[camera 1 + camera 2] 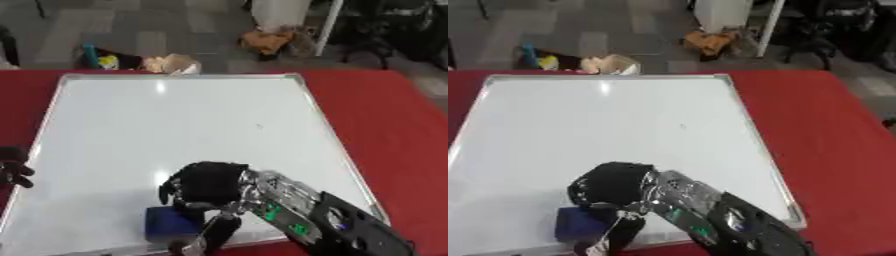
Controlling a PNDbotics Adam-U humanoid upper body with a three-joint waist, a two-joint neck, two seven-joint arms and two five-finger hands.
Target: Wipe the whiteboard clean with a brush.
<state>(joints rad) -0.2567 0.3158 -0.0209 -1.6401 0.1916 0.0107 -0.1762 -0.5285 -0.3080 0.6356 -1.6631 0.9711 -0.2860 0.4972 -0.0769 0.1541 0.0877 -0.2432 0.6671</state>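
Observation:
A white whiteboard [175, 125] with a silver frame lies flat on the red table [385, 115]; its surface looks blank apart from a tiny dark speck near the middle right. My right hand [206, 185] is over the board's near edge, fingers curled down onto a dark blue block-shaped brush [171, 222] that rests on the board. The thumb reaches down beside the brush. My left hand [13, 167] shows at the left edge beside the board, fingers curled, holding nothing.
Beyond the table's far edge the grey floor holds clutter: a bag with coloured items [109, 60], a cardboard piece [175, 64] and a brown heap [271, 40] by a white post.

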